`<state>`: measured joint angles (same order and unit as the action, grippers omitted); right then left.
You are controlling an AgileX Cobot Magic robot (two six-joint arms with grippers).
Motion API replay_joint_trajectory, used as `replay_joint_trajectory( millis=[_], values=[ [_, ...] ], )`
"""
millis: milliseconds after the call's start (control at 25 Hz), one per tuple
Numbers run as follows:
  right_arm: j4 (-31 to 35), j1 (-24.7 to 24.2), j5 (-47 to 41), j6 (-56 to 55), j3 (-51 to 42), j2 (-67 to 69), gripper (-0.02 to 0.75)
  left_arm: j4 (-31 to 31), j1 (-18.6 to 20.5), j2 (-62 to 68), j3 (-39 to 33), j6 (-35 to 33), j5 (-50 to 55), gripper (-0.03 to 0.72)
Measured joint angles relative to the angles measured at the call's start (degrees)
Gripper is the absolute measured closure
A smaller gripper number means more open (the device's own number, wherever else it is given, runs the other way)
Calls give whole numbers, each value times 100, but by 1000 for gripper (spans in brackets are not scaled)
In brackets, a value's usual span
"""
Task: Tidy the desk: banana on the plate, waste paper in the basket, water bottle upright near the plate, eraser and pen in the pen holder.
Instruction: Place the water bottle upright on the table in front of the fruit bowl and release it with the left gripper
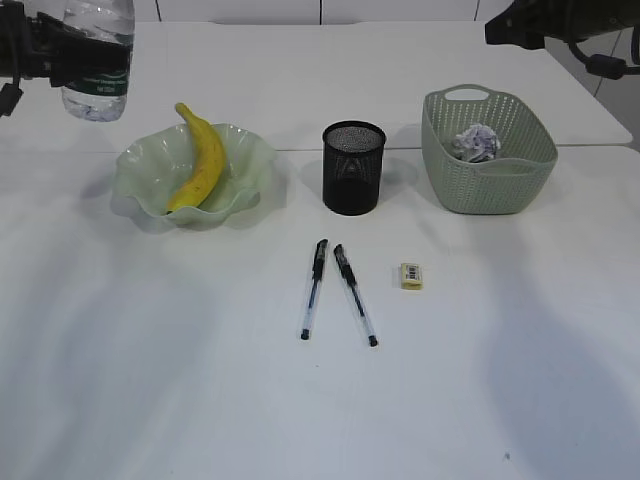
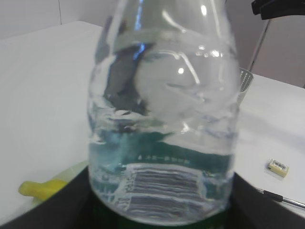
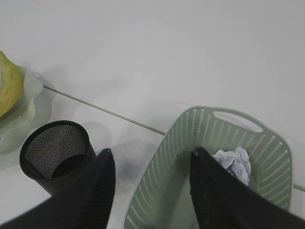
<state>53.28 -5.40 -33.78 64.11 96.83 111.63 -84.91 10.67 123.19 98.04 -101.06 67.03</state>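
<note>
- Nearest the front edge of the desk, toward its middle, two black pens and the pale yellow eraser lie loose just beside each other; they are still to be put away.
- Behind them the black mesh pen holder looks empty.
- Left of it, the banana lies in the wavy green plate: done.
- Right, crumpled waste paper sits in the sage basket: done.
- Far left corner: the left gripper grasps the Cestbon water bottle between its fingers, off the desk, beyond the plate; placing remains.
- The right gripper hovers over the basket's rim, fingers spread, holding nothing.
</note>
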Motion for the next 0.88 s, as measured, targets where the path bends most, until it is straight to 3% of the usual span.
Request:
replay_joint_trajectory(
  millis=[240,880],
  values=[
    [0,0,0,0,0,0,354,-138,-73,138,-213,-118,-47,299],
    [0,0,0,-11,0,20,354,-223,-771,181,-921,-478,-147,305]
  ],
)
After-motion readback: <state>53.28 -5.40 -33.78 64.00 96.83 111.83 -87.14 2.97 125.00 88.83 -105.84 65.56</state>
